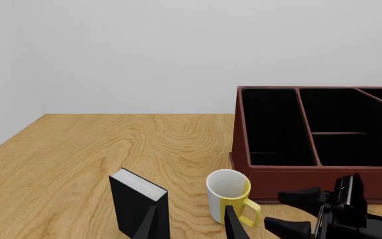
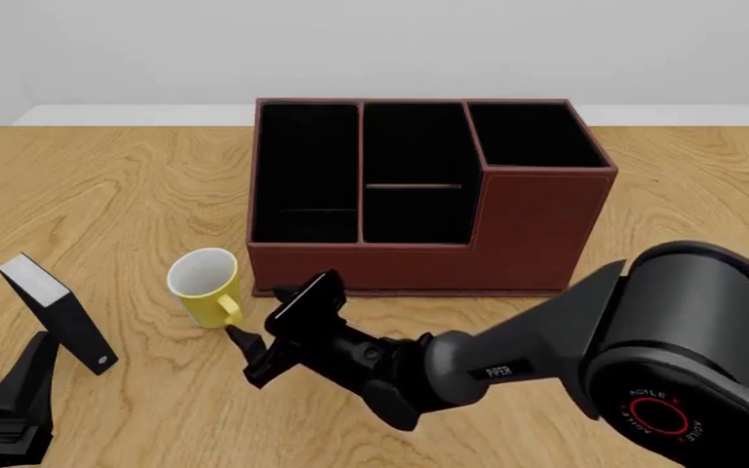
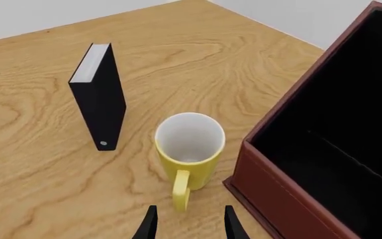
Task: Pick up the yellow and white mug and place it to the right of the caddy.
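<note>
**Ana:** Pale grey walls all round, and a wooden bench (image 2: 114, 195) with strong grain. What is on it?

**Ben:** Three loose things. One caddy (image 2: 531, 224), one yellow and white mug (image 2: 203, 287), one black book-like block (image 2: 59, 310) with white page edges, standing upright.

**Ana:** Anything in the caddy?

**Ben:** It is a dark reddish-brown box with three black-lined compartments, and I see nothing in any of them. The middle one has a low divider across it. The right-hand corner section stands taller than the other two.

**Ana:** And the mug?

**Ben:** Upright on the bench, just beside the caddy's front left corner, a little apart from it. The inside is white and bare. Its yellow loop handle points toward our side of the bench. The block stands farther left, apart from the mug.

**Ana:** How many arms?

**Ben:** Two. The right arm reaches across in front of the caddy, and the right pincer (image 2: 255, 353) sits just on the near side of the mug's handle. In its own wrist view the two fingertips stand apart with the handle just ahead of the gap, nothing between them, so that right pincer (image 3: 187, 224) is spread.

**Ana:** The left one?

**Ben:** The left pincer (image 2: 4, 405) is low at the near left corner, near the block. Its fingers are parted too, holding nothing.
</note>
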### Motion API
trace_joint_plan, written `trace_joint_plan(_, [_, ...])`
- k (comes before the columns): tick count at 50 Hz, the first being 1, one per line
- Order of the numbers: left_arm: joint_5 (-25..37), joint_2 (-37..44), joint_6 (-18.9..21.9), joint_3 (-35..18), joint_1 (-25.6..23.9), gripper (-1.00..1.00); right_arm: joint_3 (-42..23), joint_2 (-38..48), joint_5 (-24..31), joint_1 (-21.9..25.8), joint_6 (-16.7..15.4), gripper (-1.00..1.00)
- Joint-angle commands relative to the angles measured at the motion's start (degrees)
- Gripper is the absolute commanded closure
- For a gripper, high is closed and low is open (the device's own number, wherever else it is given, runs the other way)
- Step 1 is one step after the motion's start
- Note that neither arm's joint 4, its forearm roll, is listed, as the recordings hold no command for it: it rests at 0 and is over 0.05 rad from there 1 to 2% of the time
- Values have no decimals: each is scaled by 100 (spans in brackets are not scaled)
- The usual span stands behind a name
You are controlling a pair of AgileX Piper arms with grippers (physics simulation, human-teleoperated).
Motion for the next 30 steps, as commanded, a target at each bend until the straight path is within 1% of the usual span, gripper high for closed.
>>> trace_joint_plan(1, [0,0,0,0,0,-100,-194,108,100,13,23,-100])
trace_joint_plan(14, [0,0,0,0,0,-100,-326,269,116,25,38,-100])
trace_joint_plan(19, [0,0,0,0,0,-100,-368,240,176,-36,136,-100])
trace_joint_plan(30, [0,0,0,0,0,-100,-490,365,224,-19,87,-100])
